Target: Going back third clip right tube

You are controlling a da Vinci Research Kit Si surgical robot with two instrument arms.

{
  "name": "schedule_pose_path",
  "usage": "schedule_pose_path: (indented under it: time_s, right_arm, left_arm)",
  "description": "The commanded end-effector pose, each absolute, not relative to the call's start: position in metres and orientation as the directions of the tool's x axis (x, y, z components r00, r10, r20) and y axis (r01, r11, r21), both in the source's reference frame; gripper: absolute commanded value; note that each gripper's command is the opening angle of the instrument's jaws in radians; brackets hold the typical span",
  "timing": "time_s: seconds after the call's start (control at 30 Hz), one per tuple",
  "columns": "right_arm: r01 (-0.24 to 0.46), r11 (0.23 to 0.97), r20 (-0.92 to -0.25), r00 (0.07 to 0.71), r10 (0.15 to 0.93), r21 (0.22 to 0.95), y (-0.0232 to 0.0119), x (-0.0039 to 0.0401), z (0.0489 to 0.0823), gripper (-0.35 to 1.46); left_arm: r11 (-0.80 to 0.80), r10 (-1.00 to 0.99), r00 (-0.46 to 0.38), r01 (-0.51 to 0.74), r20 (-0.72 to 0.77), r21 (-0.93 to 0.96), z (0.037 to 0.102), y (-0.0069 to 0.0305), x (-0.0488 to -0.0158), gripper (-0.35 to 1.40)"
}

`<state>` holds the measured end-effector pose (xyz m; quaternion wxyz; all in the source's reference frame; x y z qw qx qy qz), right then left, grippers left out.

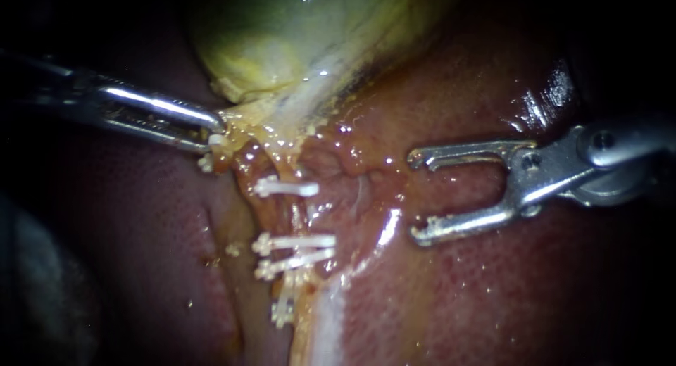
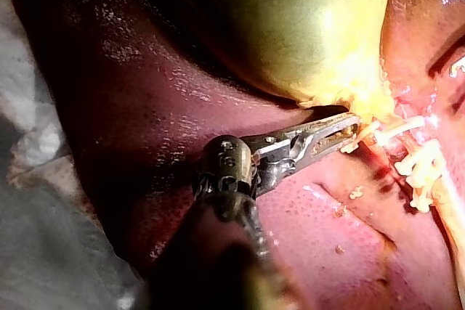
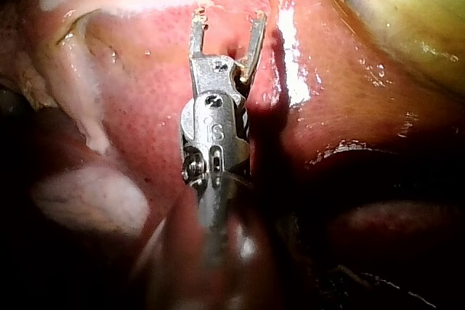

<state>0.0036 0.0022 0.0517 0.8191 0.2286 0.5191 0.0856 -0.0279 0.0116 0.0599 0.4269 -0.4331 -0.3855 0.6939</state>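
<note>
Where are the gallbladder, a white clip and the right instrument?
gallbladder [image 1: 282,28], endoscope view, its yellow-green wall.
white clip [image 1: 289,188], endoscope view, middle of its bar.
right instrument [image 1: 414,195], endoscope view, midway between its open jaws.

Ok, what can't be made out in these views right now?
Endoscope view: the tubes, buried under yellow tissue and clips; how much the left instrument holds, its tip sunk in that tissue.
Right wrist view: the clips, cut off by the edge ahead of the right instrument.
Left wrist view: the clips, blurred by glare.
</note>
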Motion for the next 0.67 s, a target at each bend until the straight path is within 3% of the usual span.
schedule_pose_path:
  time_s: [0.03,0.3,0.67]
  right_arm:
    - [0.097,0.881,-0.812,0.446,0.378,0.463,0.0022,0.0037,0.0516,0.50]
    - [0.094,0.882,-0.812,0.446,0.378,0.462,0.0020,0.0036,0.0516,0.50]
    - [0.094,0.882,-0.812,0.446,0.377,0.461,0.0019,0.0037,0.0516,0.49]
  left_arm:
    - [-0.342,0.925,-0.260,-0.262,-0.276,-0.902,0.0602,0.0115,-0.0283,-0.35]
    - [-0.367,0.918,-0.258,-0.266,-0.301,-0.891,0.0616,0.0117,-0.0311,-0.35]
    - [-0.369,0.917,-0.260,-0.265,-0.303,-0.891,0.0619,0.0115,-0.0311,-0.35]
